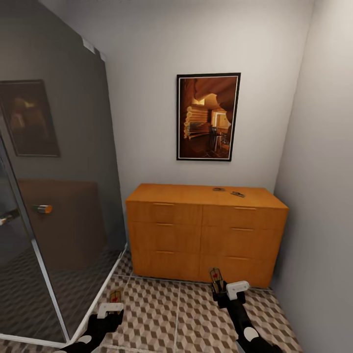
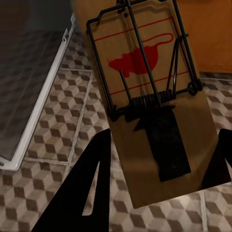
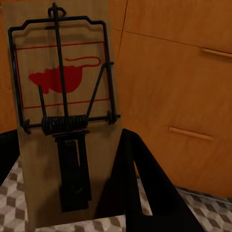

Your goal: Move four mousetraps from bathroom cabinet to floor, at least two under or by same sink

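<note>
2 arms, black w/ white patches near the wrists. Left gripper (image 1: pixel 111 308) & right gripper (image 1: pixel 230 288): white housing blocks up top, black wedge-shaped fingers (image 2: pixel 84 193), matte, no markings visible.

Cabinet (image 1: pixel 206 230) is showing orange-brown wood, lighter slot handles. Bathroom floor (image 1: pixel 162 314) is showing a brown, beige and white cube print with pale grout. Mousetrap in left gripper (image 2: pixel 159 159) (image 2: pixel 154 96): tan board, black wire, red mouse print inside red lines. Mousetrap in right gripper (image 3: pixel 72 193) (image 3: pixel 67 111): same tan, black, red. Gripper fingers are reading black, wrist housings white. Walls off-white. Picture (image 1: pixel 208 116): black frame, amber-brown scene. Shower glass (image 1: pixel 54 196) is looking smoky grey.
</note>
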Robot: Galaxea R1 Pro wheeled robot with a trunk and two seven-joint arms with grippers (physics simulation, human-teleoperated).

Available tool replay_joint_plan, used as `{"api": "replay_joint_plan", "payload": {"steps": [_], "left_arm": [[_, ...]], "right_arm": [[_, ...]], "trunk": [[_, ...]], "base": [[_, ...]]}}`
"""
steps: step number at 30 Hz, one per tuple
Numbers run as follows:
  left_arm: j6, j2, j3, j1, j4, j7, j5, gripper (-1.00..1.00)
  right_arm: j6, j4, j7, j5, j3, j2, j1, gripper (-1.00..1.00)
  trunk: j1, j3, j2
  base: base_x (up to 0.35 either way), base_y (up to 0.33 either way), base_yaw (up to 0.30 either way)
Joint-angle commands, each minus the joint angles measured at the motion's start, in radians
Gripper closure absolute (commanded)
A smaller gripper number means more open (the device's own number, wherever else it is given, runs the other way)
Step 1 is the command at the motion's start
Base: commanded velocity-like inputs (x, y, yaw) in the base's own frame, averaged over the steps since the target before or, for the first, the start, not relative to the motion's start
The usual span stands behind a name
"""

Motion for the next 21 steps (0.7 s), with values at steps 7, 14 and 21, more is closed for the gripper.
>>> {"api": "replay_joint_plan", "payload": {"steps": [7, 14, 21], "left_arm": [[-0.006, -0.001, 0.009, -0.002, 0.004, 0.001, -0.01, 1.0], [-0.006, -0.001, 0.009, -0.002, 0.004, 0.001, -0.01, 1.0], [-0.006, -0.001, 0.009, -0.002, 0.004, 0.001, -0.01, 1.0]], "right_arm": [[-0.002, 0.002, -0.008, -0.003, 0.008, -0.001, -0.001, 1.0], [-0.001, 0.002, -0.008, -0.003, 0.008, -0.001, -0.001, 1.0], [-0.002, 0.002, -0.008, -0.003, 0.008, 0.0, -0.001, 1.0]], "trunk": [[0.0, -0.001, -0.001], [0.0, -0.001, -0.001], [0.0, -0.001, -0.001]], "base": [[-0.112, 0.027, 0.246], [-0.287, 0.105, 0.249], [-0.182, 0.022, 0.249]]}}
